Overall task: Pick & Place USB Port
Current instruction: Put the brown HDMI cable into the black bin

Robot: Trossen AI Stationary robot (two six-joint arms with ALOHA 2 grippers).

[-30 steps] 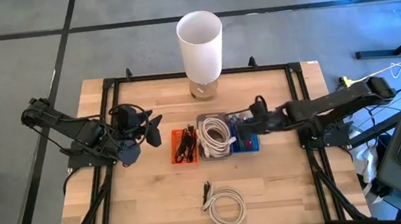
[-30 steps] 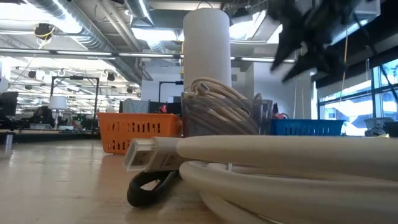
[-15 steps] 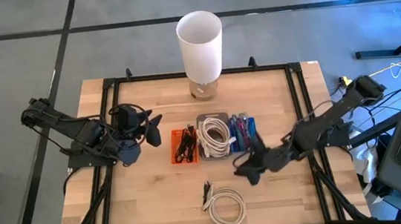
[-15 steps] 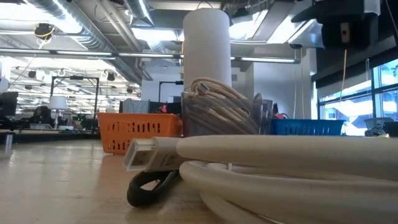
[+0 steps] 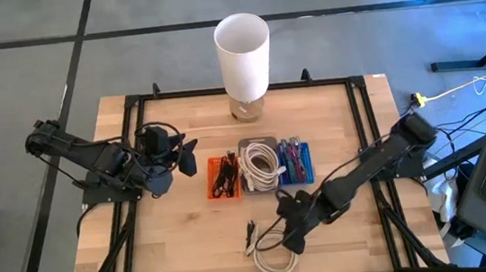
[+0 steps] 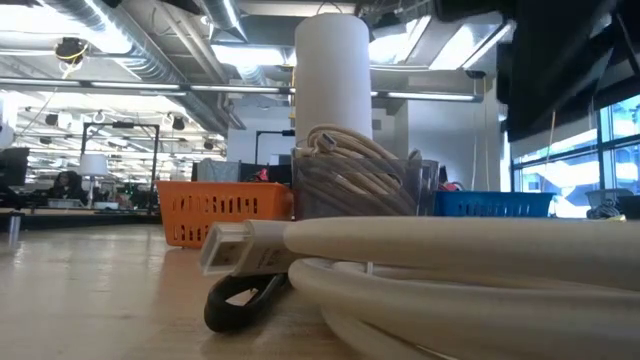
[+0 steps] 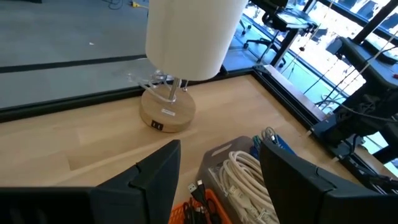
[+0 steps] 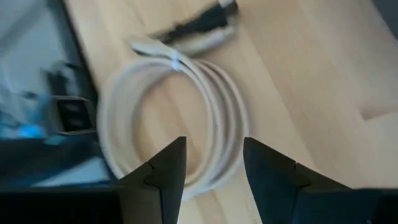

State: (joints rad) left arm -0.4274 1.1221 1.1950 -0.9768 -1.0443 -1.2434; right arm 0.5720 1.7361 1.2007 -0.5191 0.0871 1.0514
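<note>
A coiled white USB cable (image 5: 274,251) lies flat on the wooden table near its near edge, with a white plug (image 6: 228,246) and a black plug (image 5: 251,234) at its far-left side. My right gripper (image 5: 293,233) hangs open just over the coil's right side. In the right wrist view its two fingers stand apart before the coil (image 8: 169,107), touching nothing. My left gripper (image 5: 179,157) waits open at the table's left, pointing toward the bins. The coil fills the foreground of the low view (image 6: 450,262).
Three small bins sit in a row at mid-table: orange (image 5: 222,177), clear with white cables (image 5: 262,166), blue (image 5: 297,162). A white lamp (image 5: 242,53) on a wooden base stands at the far edge. A black frame (image 5: 365,132) borders the table. Bare wood lies left of the coil.
My right gripper has swung from over the blue bin toward the near edge and to the left, coming down to just above the white coil's right side. The coil and the bins have stayed where they were.
</note>
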